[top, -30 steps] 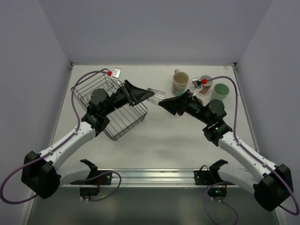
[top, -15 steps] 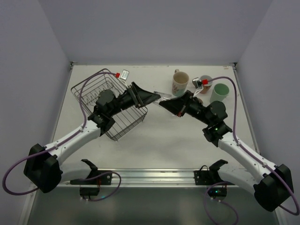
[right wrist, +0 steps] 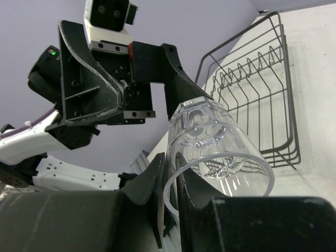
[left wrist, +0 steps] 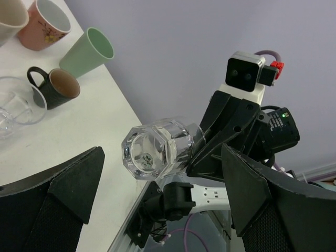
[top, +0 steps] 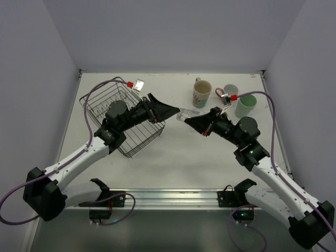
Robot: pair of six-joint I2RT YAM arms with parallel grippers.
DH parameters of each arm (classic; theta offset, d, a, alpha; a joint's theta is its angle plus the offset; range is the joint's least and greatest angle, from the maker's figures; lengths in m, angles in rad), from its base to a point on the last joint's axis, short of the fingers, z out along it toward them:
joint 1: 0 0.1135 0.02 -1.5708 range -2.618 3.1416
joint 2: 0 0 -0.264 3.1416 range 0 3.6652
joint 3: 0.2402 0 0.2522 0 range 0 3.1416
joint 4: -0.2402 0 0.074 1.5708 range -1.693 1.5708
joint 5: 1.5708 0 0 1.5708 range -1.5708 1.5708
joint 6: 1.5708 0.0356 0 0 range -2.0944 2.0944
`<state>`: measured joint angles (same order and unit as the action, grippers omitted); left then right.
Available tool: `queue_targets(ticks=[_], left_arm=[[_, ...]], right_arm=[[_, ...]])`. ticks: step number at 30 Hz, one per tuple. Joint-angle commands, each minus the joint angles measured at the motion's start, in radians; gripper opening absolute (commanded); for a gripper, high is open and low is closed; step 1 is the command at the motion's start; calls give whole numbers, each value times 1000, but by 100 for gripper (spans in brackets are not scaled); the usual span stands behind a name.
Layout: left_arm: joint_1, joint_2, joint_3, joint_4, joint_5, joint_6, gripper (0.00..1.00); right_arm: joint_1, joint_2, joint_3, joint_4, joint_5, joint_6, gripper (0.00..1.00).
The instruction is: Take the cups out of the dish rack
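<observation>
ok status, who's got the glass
Right gripper shut on clear glass, held in the air. Left gripper open, fingers either side, not touching it. Nothing in the way.

White table (top: pixel 184 157), 3 plain lavender walls (top: pixel 173 31), metal rail (top: pixel 168 197) at near edge

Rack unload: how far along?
Done: cream mug, pink mug, green cup, brown mug and one glass are on the table. In hand: the second glass, pinched at its rim by the right gripper; the left gripper is open. Left: set that glass down; the rack's visible part holds no cups.
</observation>
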<state>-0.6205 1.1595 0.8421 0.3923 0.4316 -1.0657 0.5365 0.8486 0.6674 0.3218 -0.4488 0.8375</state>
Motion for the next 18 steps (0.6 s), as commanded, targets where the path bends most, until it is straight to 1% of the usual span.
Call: queue_targets(ticks=[1, 2, 4, 5, 6, 10, 11, 13, 14, 16, 17, 18], left_arm=[[-4, -52, 67, -90, -42, 107, 100], [-2, -57, 78, -105, -56, 136, 100], [-4, -67, 94, -167, -70, 167, 100], [-2, -72, 101, -187, -86, 199, 100], [-4, -76, 115, -223, -97, 213, 100], [-2, -104, 143, -314, -151, 283, 100], [-2, -109, 152, -335, -171, 321, 100], [-4, -124, 173, -391, -197, 363, 100], [-4, -130, 178, -435, -206, 409, 100], [-4, -147, 181, -500, -231, 473, 100], [-4, -155, 177, -536, -238, 493, 100], [-2, -161, 170, -550, -243, 510, 100]], right_arm=[[0, -52, 60, -114, 45, -96, 0], [2, -63, 69, -178, 48, -110, 0], [2, -71, 95, -243, 67, -150, 0], [0, -74, 103, -301, 70, -161, 0], [0, -77, 113, -319, 71, -172, 0], [0, -56, 164, -516, 96, -250, 0], [2, -45, 181, -626, 132, -267, 0], [0, -5, 224, -740, 183, -325, 0], [0, 9, 234, -836, 237, -342, 0], [0, 53, 258, -948, 318, -379, 0], [-1, 69, 270, -980, 422, -385, 0], [-3, 90, 276, -1012, 482, -388, 0]])
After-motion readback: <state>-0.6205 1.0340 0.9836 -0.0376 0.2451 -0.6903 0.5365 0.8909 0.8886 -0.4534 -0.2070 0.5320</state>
